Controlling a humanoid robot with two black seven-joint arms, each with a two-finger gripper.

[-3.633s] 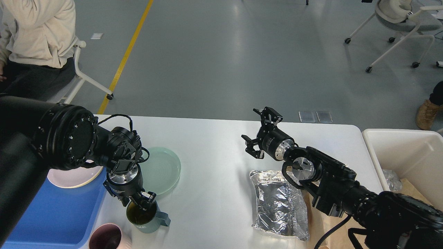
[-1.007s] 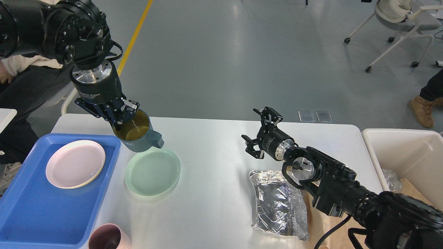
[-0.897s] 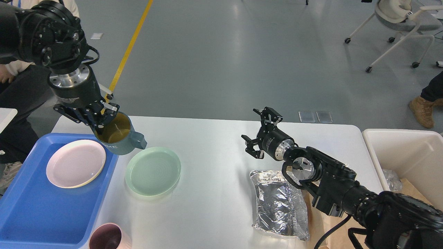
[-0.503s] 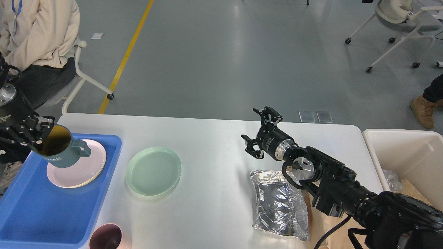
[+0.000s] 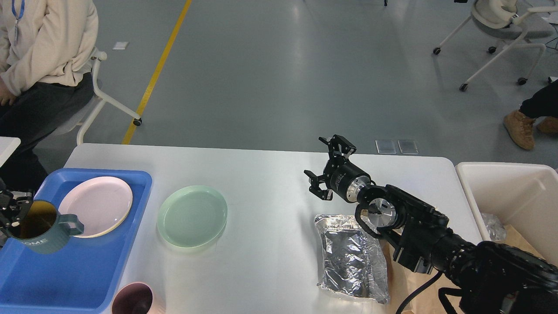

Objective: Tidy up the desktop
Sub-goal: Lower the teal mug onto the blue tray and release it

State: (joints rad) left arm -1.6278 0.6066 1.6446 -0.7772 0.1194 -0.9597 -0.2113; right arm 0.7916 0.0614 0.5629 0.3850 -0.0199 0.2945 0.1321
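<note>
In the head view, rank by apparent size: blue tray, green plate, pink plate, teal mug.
1. Blue plastic tray, clearly largest, though partly cut off by the frame.
2. Round pale green plate and round pink plate: too alike to rank; the mug hides part of the pink one.
3. Teal handled mug, smallest.

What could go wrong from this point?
1. The left hand grips the mug only by its rim over the tray; it may slip or tip on release.
2. The mug's handle sits near the pink plate and could knock it.
3. The pink cup stands at the desktop edge.
</note>
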